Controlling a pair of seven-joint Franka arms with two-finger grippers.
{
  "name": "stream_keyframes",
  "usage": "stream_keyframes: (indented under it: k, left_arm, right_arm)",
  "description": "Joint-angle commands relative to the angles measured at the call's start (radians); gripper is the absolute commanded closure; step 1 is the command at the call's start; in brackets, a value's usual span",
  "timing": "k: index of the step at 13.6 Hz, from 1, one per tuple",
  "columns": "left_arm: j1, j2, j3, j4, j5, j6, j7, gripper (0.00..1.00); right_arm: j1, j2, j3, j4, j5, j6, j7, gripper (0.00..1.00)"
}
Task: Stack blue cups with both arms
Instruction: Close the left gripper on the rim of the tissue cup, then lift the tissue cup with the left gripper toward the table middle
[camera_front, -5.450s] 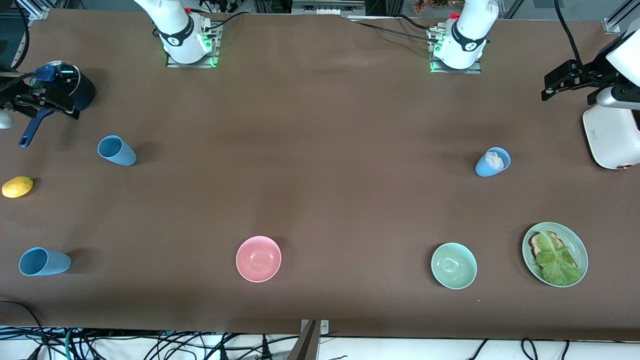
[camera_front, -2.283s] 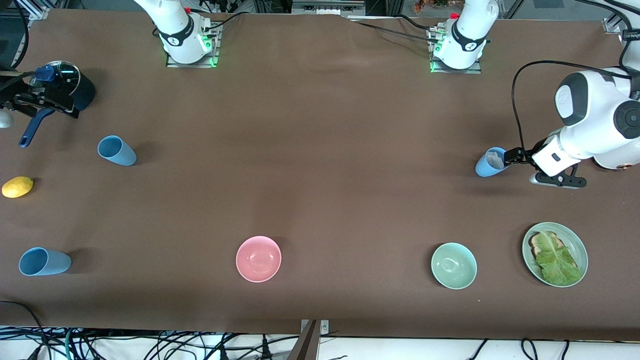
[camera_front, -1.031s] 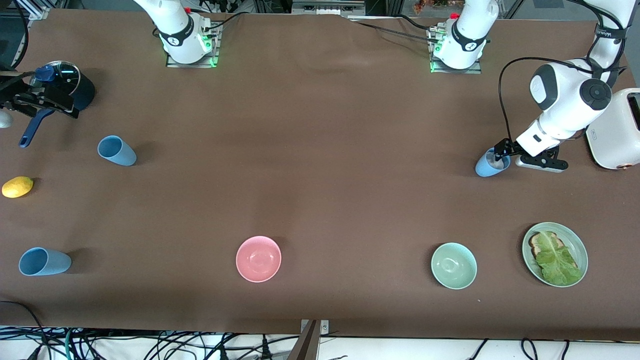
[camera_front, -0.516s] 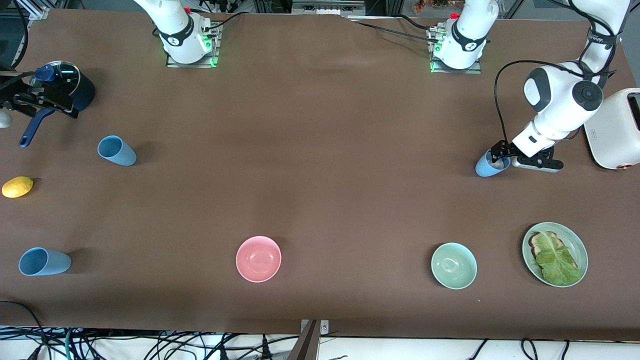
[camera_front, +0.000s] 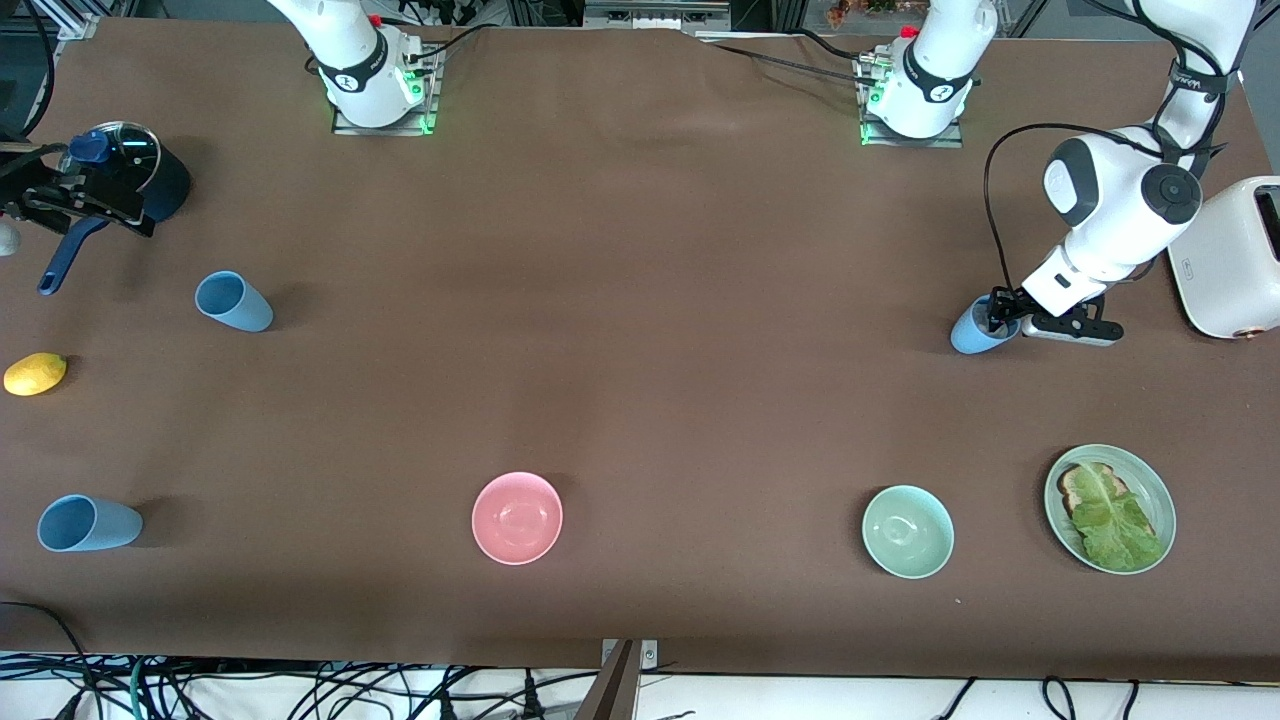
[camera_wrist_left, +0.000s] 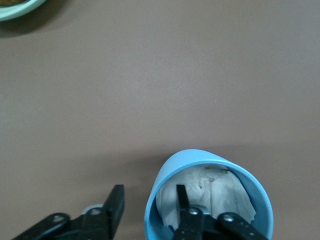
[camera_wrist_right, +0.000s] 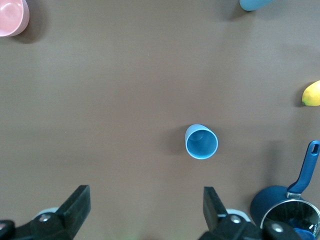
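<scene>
Three light-blue cups stand on the brown table. One cup (camera_front: 975, 332) toward the left arm's end holds crumpled white paper (camera_wrist_left: 215, 192). My left gripper (camera_front: 996, 315) is open and low at this cup (camera_wrist_left: 165, 180), with one finger inside the rim and one outside, the wall between them untouched. Two empty cups stand toward the right arm's end, one (camera_front: 233, 301) farther from the front camera than the other (camera_front: 88, 523). My right gripper (camera_front: 85, 198) is open and empty, waiting high over the dark pot's handle. The right wrist view shows both empty cups, one (camera_wrist_right: 201, 141) mid-frame and one (camera_wrist_right: 255, 4) at the edge.
A pink bowl (camera_front: 517, 517), a pale green bowl (camera_front: 907, 531) and a green plate (camera_front: 1160, 480) with toast and lettuce stand near the front edge. A white toaster (camera_front: 1235, 260) is beside the left arm. A lemon (camera_front: 35, 373) and a dark blue lidded pot (camera_front: 140, 170) sit at the right arm's end.
My left arm swung in from the table's end and lowered its gripper onto the paper-filled cup's rim, settling slightly in the last half second. The right arm has not moved.
</scene>
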Motion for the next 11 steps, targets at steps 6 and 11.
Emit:
stream_keyframes:
  k: [6, 11]
  left_arm:
    - [-0.005, -0.082, -0.002, 0.069, -0.034, -0.173, 0.029, 1.0]
    - [-0.03, -0.085, -0.006, 0.4, -0.018, -0.611, 0.017, 1.0]
  right_arm:
    - [-0.004, -0.003, -0.005, 0.011, 0.016, -0.017, -0.013, 0.0]
    - [-0.004, 0.002, -0.005, 0.011, 0.016, -0.017, -0.013, 0.0]
